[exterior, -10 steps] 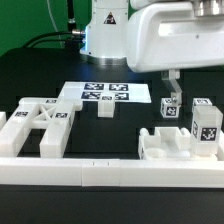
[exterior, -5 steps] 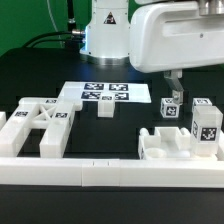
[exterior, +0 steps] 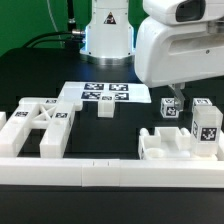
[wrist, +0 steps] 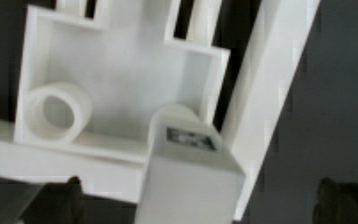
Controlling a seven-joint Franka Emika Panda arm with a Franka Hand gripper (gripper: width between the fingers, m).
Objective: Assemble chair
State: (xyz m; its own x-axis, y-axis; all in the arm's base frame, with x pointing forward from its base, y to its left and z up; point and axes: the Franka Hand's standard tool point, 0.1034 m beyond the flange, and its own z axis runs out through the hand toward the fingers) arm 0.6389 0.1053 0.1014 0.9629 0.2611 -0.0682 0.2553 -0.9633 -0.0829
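A matte black desk point(exterior: 30, 80) fills most of the exterior view; the light on it is even, with only soft, short shadows; the marker board point(exterior: 72, 92) lies flat near the desk's middle; a long low white border rail point(exterior: 110, 178) runs along the near edge, across the whole view; beyond the desk, at the exterior view's left, stands a green backdrop point(exterior: 20, 18); a black cable point(exterior: 68, 12) hangs before it.

Chair pcs point(exterior: 40, 128) were white plastic, smooth, matt. Worktop point(exterior: 30, 80) was black, matt. Arm casing point(exterior: 185, 50) looked white plastic, smooth w/ slight gloss.
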